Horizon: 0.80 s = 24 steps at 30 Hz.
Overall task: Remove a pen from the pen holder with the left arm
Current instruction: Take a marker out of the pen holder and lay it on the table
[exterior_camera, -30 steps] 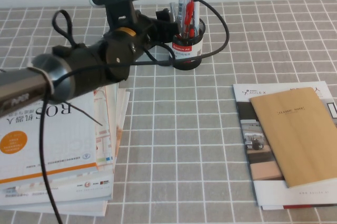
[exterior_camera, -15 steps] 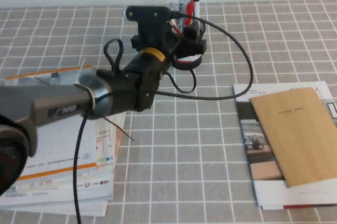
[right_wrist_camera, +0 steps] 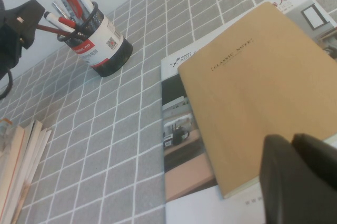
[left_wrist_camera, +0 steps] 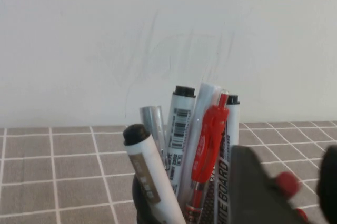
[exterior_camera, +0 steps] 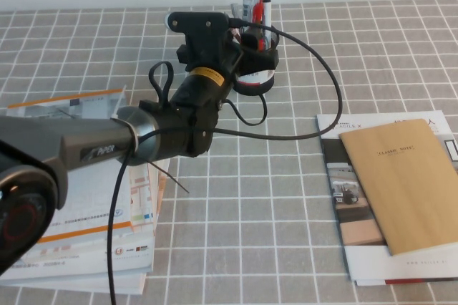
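Pen holder stands upright at the table's far edge, approx. mid-width: black mesh cup w/ white label, packed w/ pens. Contents per left wrist view: red pen, barcode-labelled marker, black-capped marker tilted outward, others crowded tight against them. Left gripper is at the holder's rim, level w/ the pen tops. Its jaws stand apart w/ a red pen part between them; contact w/ it cannot be told. Obstructions: the left arm's wrist covers the holder's left side in the high view, and the black cable loops over the table just right of the holder. Magazine stack occupies the near-left corner, under the left arm. Brochure lies by the right edge, w/ a tan notebook on top, well apart from the holder. Right gripper is out of the high view, jaws closed together.
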{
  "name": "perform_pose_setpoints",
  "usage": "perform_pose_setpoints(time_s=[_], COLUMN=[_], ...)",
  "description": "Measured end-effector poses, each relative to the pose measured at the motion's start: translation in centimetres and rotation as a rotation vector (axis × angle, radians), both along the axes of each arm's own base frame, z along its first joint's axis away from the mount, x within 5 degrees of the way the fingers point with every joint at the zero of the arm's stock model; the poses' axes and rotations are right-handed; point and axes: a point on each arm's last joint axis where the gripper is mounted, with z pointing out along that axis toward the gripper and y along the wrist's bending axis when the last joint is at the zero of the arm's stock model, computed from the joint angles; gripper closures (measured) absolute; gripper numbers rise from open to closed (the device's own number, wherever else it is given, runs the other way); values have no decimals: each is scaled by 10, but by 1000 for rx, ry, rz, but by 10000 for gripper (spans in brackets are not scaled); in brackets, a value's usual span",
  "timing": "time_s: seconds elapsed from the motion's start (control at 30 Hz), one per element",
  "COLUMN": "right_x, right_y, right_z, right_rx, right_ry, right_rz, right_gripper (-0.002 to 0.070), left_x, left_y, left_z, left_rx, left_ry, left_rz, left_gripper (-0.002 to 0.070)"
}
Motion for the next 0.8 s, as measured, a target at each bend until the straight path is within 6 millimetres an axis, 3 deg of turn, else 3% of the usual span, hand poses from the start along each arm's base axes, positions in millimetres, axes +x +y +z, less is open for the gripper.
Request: perform_pose_setpoints(time_s=[0.13, 0.2, 0.3, 0.47, 0.63, 0.8], right_x=[0, 0, 0, 0, 0, 0], right_y=[0, 0, 0, 0, 0, 0], right_z=[0, 0, 0, 0, 0, 0], right_rx=[0, 0, 0, 0, 0, 0], right_ry=[0, 0, -1, -1, -1, -1], right_rz=[0, 0, -1, -1, -1, -1], right_gripper=[689, 689, 689, 689, 689, 689], left_x=[0, 0, 0, -5, -21, -46], left_y=[0, 0, 0, 3, 11, 23], left_z=[-1, -1, 1, 30, 87, 137], left_rx=[3, 8, 38, 68, 53, 103], left_ry=[1, -8, -33, -120, -229, -220], left_rz=[0, 3, 3, 0, -19, -75], left_gripper=[580, 633, 650, 652, 652, 652])
